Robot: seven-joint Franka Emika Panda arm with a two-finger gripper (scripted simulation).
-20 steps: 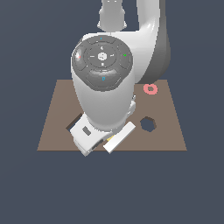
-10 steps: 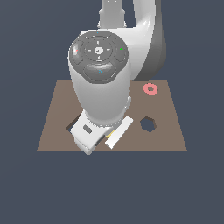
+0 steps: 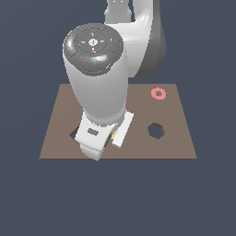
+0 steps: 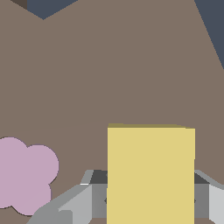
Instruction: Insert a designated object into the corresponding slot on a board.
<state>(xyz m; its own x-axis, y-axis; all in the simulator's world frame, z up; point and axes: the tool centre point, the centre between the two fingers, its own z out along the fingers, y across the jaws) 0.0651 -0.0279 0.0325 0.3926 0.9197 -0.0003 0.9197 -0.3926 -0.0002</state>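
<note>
Your yellow block [image 4: 150,173] sat clamped between the gripper [image 4: 150,201] fingers [image 4: 74,205], standing out ahead of them over the board [image 4: 109,70], with the lilac scalloped piece [image 4: 24,175] just beside it. The slot [image 3: 73,133] peeked out as a dark corner at the arm's edge on the exterior view's left. That view hid the grip behind the arm, showing only a yellow sliver, while the wrist view showed the grip plainly and the corner of a six-sided slot at its top left.

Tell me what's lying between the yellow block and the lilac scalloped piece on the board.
Nothing: the wrist view shows only bare brown board between the yellow block and the lilac scalloped piece.
</note>
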